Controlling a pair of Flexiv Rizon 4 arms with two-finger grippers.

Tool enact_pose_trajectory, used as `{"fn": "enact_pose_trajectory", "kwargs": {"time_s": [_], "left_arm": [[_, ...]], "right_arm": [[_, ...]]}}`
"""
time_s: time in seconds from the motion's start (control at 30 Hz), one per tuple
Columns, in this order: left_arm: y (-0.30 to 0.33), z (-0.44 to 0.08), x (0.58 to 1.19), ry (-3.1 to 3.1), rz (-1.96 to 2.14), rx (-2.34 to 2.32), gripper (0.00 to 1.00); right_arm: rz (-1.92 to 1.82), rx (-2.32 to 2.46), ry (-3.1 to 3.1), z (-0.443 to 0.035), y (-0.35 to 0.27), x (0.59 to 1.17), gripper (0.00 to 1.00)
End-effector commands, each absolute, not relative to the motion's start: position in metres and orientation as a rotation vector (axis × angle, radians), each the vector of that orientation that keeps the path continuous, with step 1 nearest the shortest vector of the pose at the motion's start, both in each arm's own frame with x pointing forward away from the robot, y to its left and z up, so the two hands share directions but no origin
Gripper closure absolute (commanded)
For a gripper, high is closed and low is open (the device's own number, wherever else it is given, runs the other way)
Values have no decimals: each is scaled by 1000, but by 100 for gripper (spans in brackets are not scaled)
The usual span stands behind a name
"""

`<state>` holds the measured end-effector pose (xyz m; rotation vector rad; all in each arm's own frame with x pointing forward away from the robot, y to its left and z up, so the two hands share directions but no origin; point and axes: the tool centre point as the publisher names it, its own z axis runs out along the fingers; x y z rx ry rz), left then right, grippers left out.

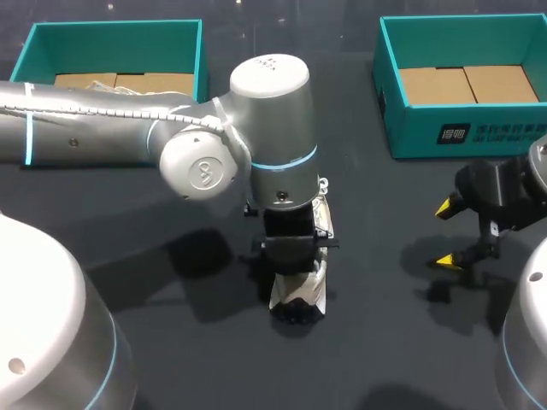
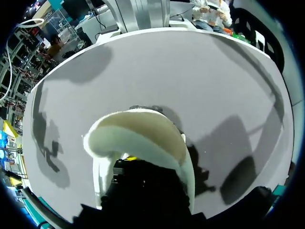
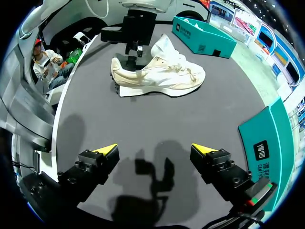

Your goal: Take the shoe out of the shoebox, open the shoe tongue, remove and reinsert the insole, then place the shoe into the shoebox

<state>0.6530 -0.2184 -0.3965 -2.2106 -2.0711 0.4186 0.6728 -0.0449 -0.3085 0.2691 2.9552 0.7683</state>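
In the head view, the shoe (image 1: 301, 301) is sitting out on the dark table (image 1: 376, 342), between and nearer than the two open teal shoeboxes, so the first step is looking done. The left shoebox (image 1: 202, 64) is showing brown cardboard and something white inside, the right shoebox (image 1: 466, 130) only brown cardboard. The left gripper (image 1: 291, 256) is hanging straight down over the shoe, hiding most of it. The right gripper (image 1: 446, 235) is waiting well apart at the right, spread wide and carrying nothing.

In the left wrist view, the shoe's padded cream heel collar is filling the space just ahead of the gripper, which is sitting at or inside the opening. Whether it is clamping anything cannot be told from here.

In the right wrist view, the shoe is standing on its sole, toe pointing toward the far shoebox, with the left gripper down at its heel end. A pale flap is standing up from the middle of the shoe, probably the opened tongue. I am judging that the insole step is in hand; whether the insole is in or out is hidden. Returning the shoe to a shoebox is still waiting.
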Motion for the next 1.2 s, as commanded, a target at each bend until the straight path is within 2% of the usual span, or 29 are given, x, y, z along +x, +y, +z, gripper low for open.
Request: {"fn": "enact_pose_trajectory", "kwargs": {"time_s": [0.03,0.37,0.9,1.2], "left_arm": [[-215,-407,664,-2110,400,-2222,100],[-217,-356,662,-2060,230,-2251,100],[-224,-415,660,-1934,83,-2283,100],[-219,-381,669,-2095,203,-2344,100]], "right_arm": [[765,269,2954,-309,-45,671,0],[765,269,2954,-309,-45,671,0],[765,269,2954,-309,-45,671,0],[765,269,2954,-309,-45,671,0]]}}
